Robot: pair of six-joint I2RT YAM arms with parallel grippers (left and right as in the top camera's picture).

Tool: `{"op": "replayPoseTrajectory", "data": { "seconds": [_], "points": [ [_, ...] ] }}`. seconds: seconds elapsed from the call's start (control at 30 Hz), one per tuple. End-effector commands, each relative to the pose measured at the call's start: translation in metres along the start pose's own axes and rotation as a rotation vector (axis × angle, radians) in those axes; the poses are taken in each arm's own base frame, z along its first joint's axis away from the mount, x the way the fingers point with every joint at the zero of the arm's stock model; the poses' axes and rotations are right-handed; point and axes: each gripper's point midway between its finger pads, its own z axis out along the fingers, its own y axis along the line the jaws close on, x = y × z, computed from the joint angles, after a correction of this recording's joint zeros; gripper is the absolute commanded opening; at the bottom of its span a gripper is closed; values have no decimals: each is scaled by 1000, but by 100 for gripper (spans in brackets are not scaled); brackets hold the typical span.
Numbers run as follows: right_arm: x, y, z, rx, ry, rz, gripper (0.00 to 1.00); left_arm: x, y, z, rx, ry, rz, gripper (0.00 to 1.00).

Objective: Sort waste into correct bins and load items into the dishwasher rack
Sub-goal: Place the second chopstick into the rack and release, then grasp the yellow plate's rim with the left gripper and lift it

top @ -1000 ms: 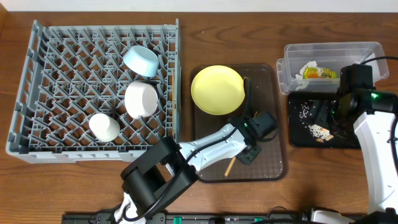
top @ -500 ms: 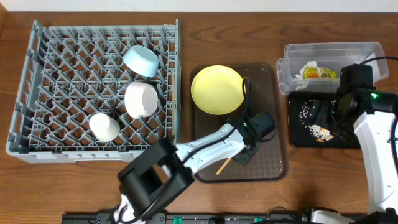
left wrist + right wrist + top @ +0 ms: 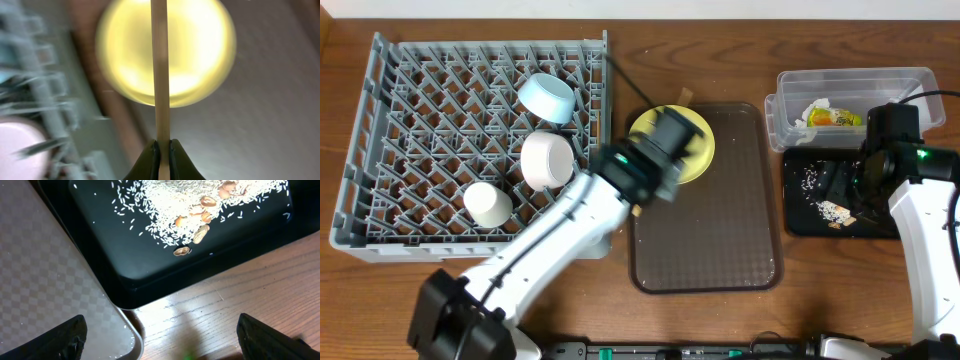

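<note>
1. Overhead, the rack (image 3: 430,110) fills the table's (image 3: 720,50) left side.
2. My left arm (image 3: 560,235) reaches from the near edge diagonally up and right. It passes the rack's near right corner and ends over the plate, its wrist blurred.
3. The brown tray (image 3: 720,230) lies just right of the rack, and my right arm (image 3: 925,215) stands at the far right.
4. The tub (image 3: 790,90) sits far right at the back, with the black tray (image 3: 800,215) just in front of it.
5. The plate (image 3: 702,150) rests on the brown tray's far left corner.
6. The blue bowl (image 3: 545,97), pink bowl (image 3: 546,160) and cup (image 3: 488,203) sit among the rack's pegs, running from back to front.
7. My left gripper (image 3: 161,147) is clamped on the chopstick (image 3: 160,75).
   - In the left wrist view its long axis runs straight out in line with my fingers.
   - It crosses the plate's middle and leaves the top of the frame.
   - I hold only one stick.
   - Overhead, the gripper hides all but its ends.
8. My right gripper (image 3: 161,322) hangs with its jaws spread wide and nothing between them. It is over the table at the black tray's edge, near a brown tray corner.
9. The wrapper (image 3: 835,117) lies in the tub.
10. Rice (image 3: 185,210) is scattered in the black tray, with some tan bits among it.
</note>
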Motion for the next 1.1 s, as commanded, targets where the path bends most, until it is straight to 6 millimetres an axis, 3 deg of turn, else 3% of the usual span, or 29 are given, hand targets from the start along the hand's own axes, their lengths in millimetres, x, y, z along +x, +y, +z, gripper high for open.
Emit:
{"op": "replayPoseTrajectory", "data": {
  "seconds": [0.0,0.2,0.4,0.47,0.63,0.7,0.9,1.07],
  "points": [
    [-2,-2,-3,-5,-8,-1,94,-12,48,1,-82,-15,-89,8],
    [-2,-2,-3,-6,-10,-1,94,-8,101,17,-152,24,-176,8],
    [-2,-2,-3,-5,-8,-1,94,2,114,37,-168,82,-203,9],
    [-1,-2,-3,-6,-8,-1,94,5,114,42,-170,96,-201,15],
    [-1,-2,-3,-5,-7,-1,94,5,114,44,-170,99,-200,44],
    [-1,-2,-3,-5,-8,-1,94,2,114,41,-168,85,-202,46],
    [-2,-2,-3,-6,-11,-1,94,-20,97,20,-124,-19,-174,45],
    [-2,-2,-3,-7,-12,-1,94,-35,35,18,95,-75,-49,46]
  ]
}}
